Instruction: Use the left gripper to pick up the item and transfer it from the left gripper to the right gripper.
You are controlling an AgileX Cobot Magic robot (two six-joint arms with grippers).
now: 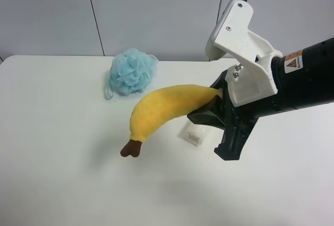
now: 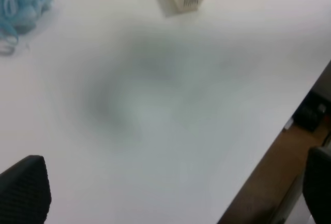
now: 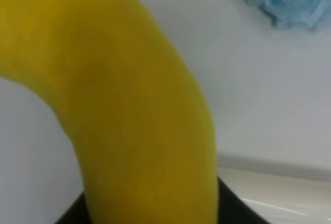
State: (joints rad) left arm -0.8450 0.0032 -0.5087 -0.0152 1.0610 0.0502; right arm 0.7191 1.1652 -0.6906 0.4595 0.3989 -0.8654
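My right gripper (image 1: 210, 105), under its white housing, clamps one end of the plush banana (image 1: 162, 108) and holds it in the air above the white table (image 1: 57, 168), its brown stem tip (image 1: 131, 149) hanging lowest. My left gripper (image 2: 173, 175) hovers over the table, fingers spread wide apart. A blue bath pouf (image 1: 133, 72) and a white packet (image 1: 194, 136) lie on the table nearby

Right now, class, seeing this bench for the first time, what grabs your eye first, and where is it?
The yellow plush banana, clamped at one end by the right gripper with its white housing, juts out over the middle of the white table, brown stem lowest. Behind it a fluffy light-blue bath pouf sits near the table's far edge, and a white packet lies on the table by the gripper.
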